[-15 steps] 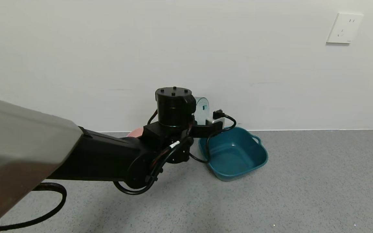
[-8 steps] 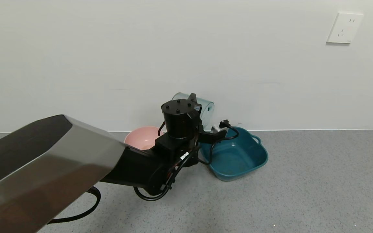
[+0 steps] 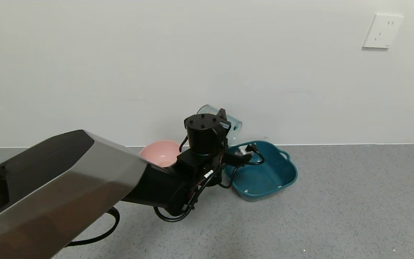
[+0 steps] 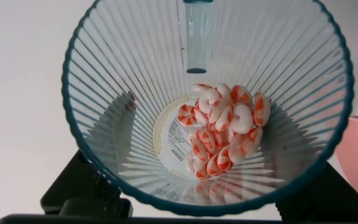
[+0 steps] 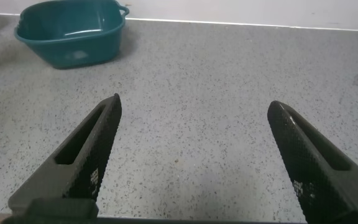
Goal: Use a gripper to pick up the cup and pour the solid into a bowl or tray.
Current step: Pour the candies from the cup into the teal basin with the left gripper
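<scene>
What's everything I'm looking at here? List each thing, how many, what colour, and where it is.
Cup: one, clear blue-green, ribbed, held in the air near the wall, above the basin's near-left corner.
Pieces: many, orange-red and white, heaped at the bottom of the cup.
Basin: one, dark teal, on the floor by the wall, looks empty.
Bowl: one, pink, on the floor left of the basin.
Wall socket: one, white, high on the wall at right.
Floor: grey speckled.
Left gripper: black, shut on the cup.
Right gripper: black, fingers open, low over bare floor away from the basin.
</scene>
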You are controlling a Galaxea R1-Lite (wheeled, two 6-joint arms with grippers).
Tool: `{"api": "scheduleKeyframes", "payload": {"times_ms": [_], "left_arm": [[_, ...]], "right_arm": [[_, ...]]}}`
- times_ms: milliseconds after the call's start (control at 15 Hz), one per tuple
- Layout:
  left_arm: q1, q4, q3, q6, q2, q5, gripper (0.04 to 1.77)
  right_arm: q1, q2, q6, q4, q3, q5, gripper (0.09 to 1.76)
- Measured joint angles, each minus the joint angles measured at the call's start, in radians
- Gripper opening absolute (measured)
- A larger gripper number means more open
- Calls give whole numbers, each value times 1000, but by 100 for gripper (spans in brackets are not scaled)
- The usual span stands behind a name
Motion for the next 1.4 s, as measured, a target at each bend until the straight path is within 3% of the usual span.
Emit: {"api": "scheduleKeyframes", "payload": {"times_ms": [667, 1067, 1400], "left_arm": [[3, -7, -30, 293, 22, -78, 129], [-23, -13, -32, 433, 24, -78, 129], [-32, -32, -32, 436, 14, -80, 129]], "right_arm": [[0, 0, 0, 0, 0, 0, 171], [0, 0, 0, 0, 0, 0, 171], [0, 0, 0, 0, 0, 0, 171]]}}
